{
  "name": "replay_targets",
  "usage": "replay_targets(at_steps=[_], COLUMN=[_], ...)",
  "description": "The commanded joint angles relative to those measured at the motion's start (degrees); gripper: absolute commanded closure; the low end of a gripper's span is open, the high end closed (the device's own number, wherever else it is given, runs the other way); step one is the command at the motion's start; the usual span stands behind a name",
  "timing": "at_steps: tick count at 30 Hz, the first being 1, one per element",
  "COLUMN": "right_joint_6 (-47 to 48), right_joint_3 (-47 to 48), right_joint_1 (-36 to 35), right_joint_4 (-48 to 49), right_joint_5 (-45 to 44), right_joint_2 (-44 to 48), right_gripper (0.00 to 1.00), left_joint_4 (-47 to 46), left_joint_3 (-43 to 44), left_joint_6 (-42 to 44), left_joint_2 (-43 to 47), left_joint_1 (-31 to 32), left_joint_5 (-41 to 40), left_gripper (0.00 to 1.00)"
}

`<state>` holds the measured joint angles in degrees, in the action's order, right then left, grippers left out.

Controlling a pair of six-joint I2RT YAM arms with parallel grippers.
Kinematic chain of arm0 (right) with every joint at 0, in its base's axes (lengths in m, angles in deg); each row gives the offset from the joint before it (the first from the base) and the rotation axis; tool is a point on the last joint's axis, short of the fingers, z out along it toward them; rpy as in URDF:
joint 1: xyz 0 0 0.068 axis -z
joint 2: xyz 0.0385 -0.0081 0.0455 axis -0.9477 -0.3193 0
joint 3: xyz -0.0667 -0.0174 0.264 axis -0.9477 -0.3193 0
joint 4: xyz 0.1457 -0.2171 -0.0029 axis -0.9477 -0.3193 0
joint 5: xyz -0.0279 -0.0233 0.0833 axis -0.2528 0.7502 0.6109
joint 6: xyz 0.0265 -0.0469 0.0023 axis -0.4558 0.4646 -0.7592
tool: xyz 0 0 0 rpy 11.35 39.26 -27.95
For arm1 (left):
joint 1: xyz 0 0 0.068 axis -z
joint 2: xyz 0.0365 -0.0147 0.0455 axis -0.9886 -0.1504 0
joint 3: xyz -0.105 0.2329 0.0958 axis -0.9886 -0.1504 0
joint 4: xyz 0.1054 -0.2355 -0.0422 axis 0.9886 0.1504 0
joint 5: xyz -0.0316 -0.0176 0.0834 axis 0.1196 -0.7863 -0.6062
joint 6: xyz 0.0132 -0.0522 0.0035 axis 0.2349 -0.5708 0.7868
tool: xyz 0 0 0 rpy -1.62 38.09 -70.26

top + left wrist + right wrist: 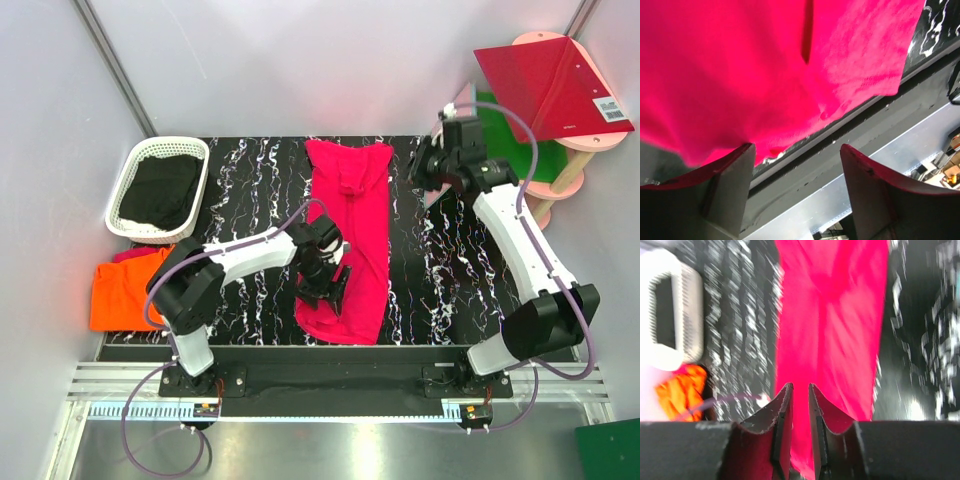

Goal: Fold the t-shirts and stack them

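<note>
While the hot pink cloth t-shirt (360, 215) lies folded lengthwise mid black marbled table (250, 190), left gripper (327, 285) hangs spread over its near end; right gripper (422, 165), barely parted, empty, beside far end.

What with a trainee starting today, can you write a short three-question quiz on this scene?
1. True or false: the pink t-shirt lies inside the white basket.
2. The orange t-shirt lies: A) at the near left of the table, B) on the pink t-shirt, C) at the far right.
3. Fill in: the left gripper, over the pink t-shirt's near end, is ____.
Key: 1 false; 2 A; 3 open.
</note>
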<state>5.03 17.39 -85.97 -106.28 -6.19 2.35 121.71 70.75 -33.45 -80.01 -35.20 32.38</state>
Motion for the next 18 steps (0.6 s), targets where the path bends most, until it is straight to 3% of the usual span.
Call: replay_targets(at_steps=[1,8,18], right_joint_6=[-2.51,-3.65,-3.57], right_joint_3=[-7.29,-15.65,-18.11], right_joint_1=[-0.26,-0.53,-0.53], right_joint_4=[-1.96,-2.22,-2.92], right_joint_5=[1.84,3.07,4.65], right_joint_2=[3.89,8.29,10.85], right_gripper=[0.73,0.73,0.73], left_joint_4=[-6.25,-6.25,-5.64], left_joint_3=[1.77,6.43,3.98], left_joint_6=[-0.58,-2.42,-5.24], left_joint_2=[-0.85,-2.17,-3.4], left_joint_1=[2.01,6.75,10.63], left_joint_5=[4.95,6.1,1.97], left_gripper=[0.31,0.36,0.36])
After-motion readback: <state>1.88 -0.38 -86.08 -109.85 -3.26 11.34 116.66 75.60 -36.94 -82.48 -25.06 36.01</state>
